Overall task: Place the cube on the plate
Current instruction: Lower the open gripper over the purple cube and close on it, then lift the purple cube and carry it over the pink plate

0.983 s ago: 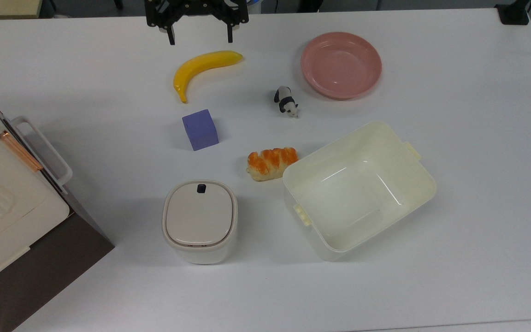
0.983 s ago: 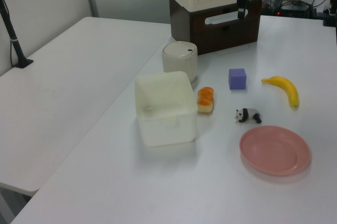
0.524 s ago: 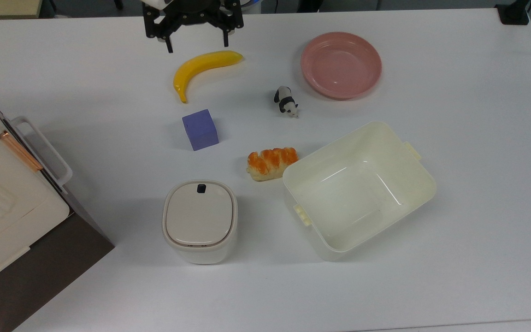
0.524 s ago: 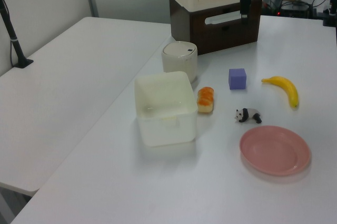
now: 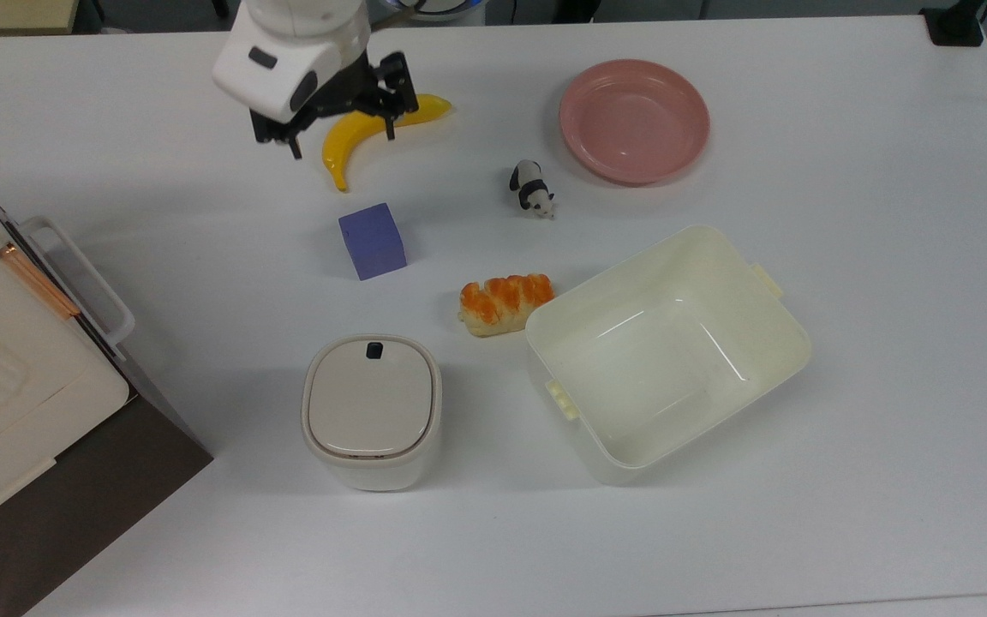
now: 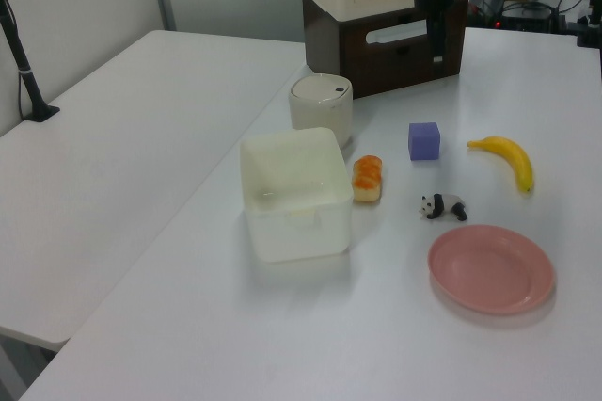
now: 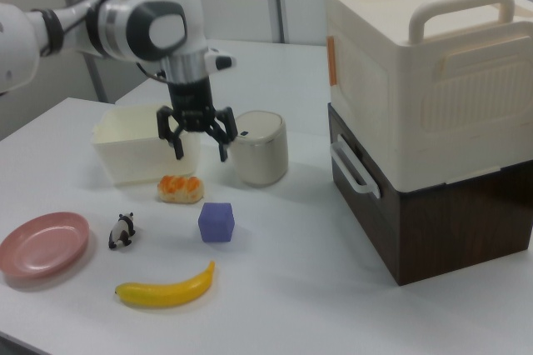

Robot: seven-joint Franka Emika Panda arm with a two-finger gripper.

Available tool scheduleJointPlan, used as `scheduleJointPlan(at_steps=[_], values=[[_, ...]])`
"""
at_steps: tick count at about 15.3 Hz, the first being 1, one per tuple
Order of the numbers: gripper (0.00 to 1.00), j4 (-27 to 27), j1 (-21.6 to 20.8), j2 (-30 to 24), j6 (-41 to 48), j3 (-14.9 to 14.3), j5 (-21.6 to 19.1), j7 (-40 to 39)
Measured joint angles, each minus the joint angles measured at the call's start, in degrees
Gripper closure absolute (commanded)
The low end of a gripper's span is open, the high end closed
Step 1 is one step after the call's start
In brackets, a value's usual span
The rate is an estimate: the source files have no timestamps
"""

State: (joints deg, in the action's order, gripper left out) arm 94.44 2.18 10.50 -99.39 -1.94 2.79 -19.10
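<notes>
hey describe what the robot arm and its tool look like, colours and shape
The arm is glossy white with rounded, bulbous links and dark grey to black bands at the joints. A round dark grey cap sits on the wrist housing. Below a metallic collar hangs the tool, a black, open-framed bracket with two thin black fingers that splay outward.

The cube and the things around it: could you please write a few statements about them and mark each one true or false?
1. The cube sits on the table, apart from the plate. True.
2. The pincer is shut on the cube. False: it is open and holds nothing.
3. The plate has nothing on it. True.
4. The panda toy lies inside the tub. False: it stands on the table between banana and plate.
</notes>
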Motion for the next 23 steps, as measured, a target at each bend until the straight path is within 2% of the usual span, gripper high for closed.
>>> scheduleJointPlan(at_steps=[6, 12, 13, 15, 16, 17, 19, 23], values=[[0.00, 11.08, 0.70, 0.85, -13.83, 0.02, 0.10, -0.55], [0.00, 12.46, 0.32, 5.50, -15.06, 0.54, 1.17, -0.67], [0.06, 12.45, 0.32, 6.61, -15.63, 0.54, 1.18, -0.67], [0.39, 12.43, 0.32, 8.33, -18.05, 0.54, 1.18, -0.67], [0.51, 12.42, 0.31, 8.98, -19.20, 0.54, 1.18, -0.67], [0.58, 12.39, 0.29, 9.42, -19.98, 0.61, 1.18, -0.67], [0.64, 12.03, 0.10, 9.67, -20.62, 1.21, 1.18, -0.67], [0.63, 10.63, -2.41, 9.47, -20.38, 2.05, 1.19, -0.66]])
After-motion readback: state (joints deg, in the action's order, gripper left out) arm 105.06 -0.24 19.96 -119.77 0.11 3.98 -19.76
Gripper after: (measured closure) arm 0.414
